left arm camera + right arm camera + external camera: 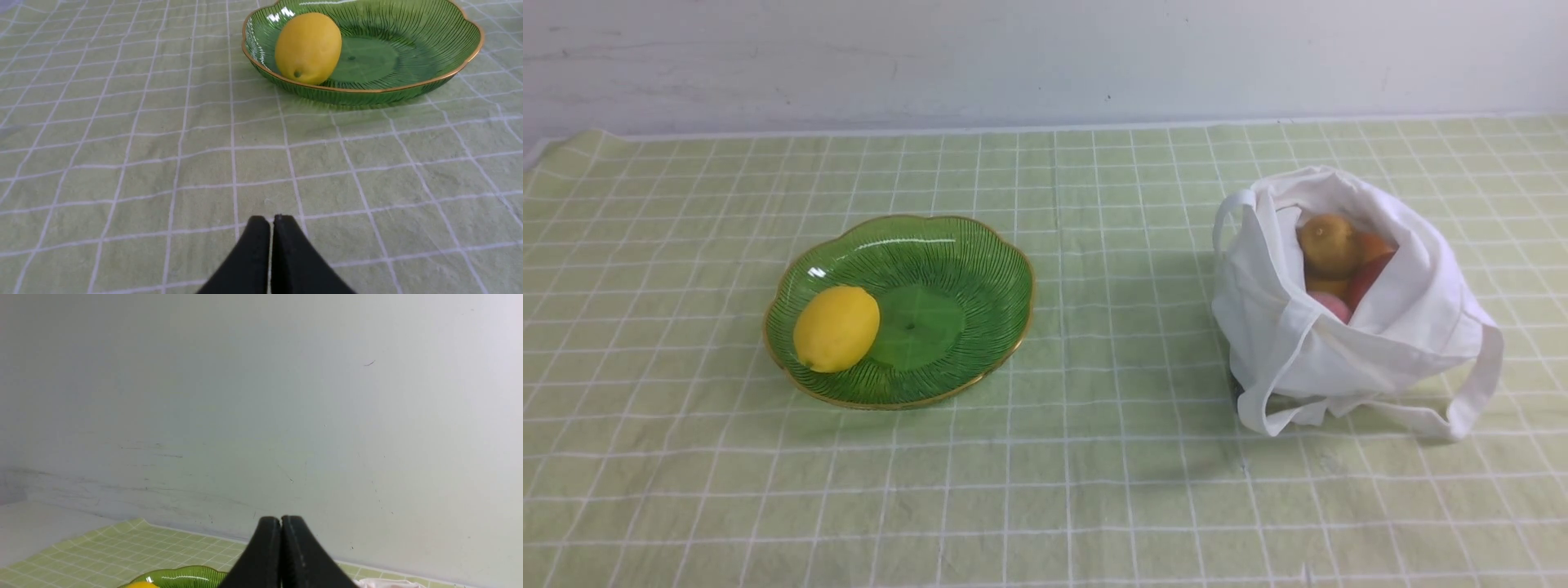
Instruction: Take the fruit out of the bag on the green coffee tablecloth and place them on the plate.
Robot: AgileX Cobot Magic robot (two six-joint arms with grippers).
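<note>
The main risk lies in the bag [1347,327] at the right of the front frame: its soft white cloth slumps around the opening and a strap loops loosely along its lower edge, so a gripper reaching in could snag fabric or handle and drag the whole bag instead of lifting a fruit. The remaining fruit [1339,257] sit packed together in the mouth, touching one another, so a pinch on one could slip or nudge a neighbour deeper. On the plate [980,245], left of centre on the green coffee tablecloth [1094,490], the lemon [836,328] rests against the sloping left wall and might roll if another fruit lands beside it. The lemon is large, smooth and bright yellow; those in the bag look brownish-yellow, orange and pink-red. The left gripper [271,222] and right gripper [281,522] both have their jaws pressed together, holding nothing.
</note>
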